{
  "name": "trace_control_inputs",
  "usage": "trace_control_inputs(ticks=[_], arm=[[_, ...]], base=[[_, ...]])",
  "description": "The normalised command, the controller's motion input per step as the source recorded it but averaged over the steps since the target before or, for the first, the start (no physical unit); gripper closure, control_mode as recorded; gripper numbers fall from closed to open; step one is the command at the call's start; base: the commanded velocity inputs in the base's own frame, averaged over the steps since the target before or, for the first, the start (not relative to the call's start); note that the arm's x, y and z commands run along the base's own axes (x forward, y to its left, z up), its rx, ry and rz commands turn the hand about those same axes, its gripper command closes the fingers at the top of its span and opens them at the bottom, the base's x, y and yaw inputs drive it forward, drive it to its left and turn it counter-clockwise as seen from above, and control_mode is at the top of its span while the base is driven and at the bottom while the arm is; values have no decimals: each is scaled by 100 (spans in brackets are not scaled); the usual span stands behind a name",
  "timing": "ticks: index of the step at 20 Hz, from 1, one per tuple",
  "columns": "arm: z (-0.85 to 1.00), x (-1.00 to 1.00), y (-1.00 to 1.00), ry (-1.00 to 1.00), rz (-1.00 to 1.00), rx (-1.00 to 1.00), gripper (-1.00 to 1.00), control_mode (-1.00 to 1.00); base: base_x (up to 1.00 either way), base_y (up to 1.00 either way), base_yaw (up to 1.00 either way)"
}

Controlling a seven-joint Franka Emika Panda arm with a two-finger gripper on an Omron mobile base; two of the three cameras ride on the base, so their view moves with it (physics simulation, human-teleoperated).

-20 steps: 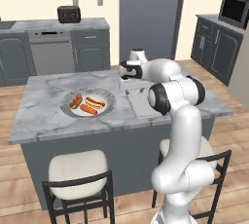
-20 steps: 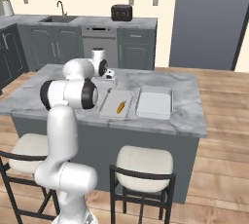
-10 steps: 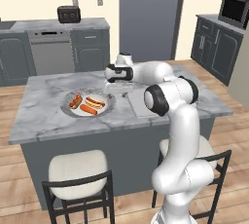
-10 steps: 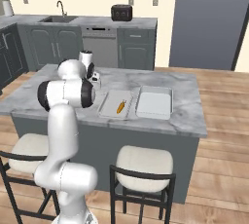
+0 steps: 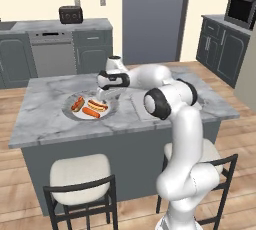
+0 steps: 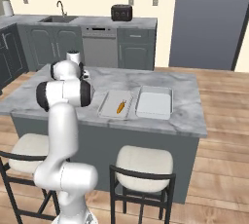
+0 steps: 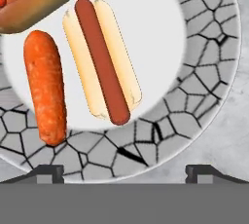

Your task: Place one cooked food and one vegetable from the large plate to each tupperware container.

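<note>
Inside one tupperware container (image 6: 115, 104) lies a carrot (image 6: 120, 106).

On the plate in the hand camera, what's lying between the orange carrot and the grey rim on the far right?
One hot dog lies between the carrot and the plate's right rim, seen in the hand view.

Bright, even light everywhere, soft like daytime, from no clear lamp or window. Only faint shadows under the stools (image 5: 80, 174) and the counter (image 6: 185, 116). No glare. Base views a bit fuzzy and grainy. Hand view sharp up close on the large plate (image 7: 204, 62), with slightly soft edges.
</note>
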Motion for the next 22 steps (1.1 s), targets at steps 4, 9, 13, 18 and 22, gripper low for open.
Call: trace_control_inputs(ticks=[4, 9, 13, 18, 22], arm=[[-2, 24, 8, -1, 12, -4, -100, -100], [-4, 26, 18, 0, 9, -11, -100, -100], [-9, 20, 40, 1, 14, -4, -100, -100], [-19, 24, 13, 3, 10, -7, -100, -100], [-39, 13, 1, 4, 11, -6, -100, -100]], base=[[0, 0, 0], [0, 0, 0], [0, 0, 0], [0, 0, 0], [0, 0, 0]])
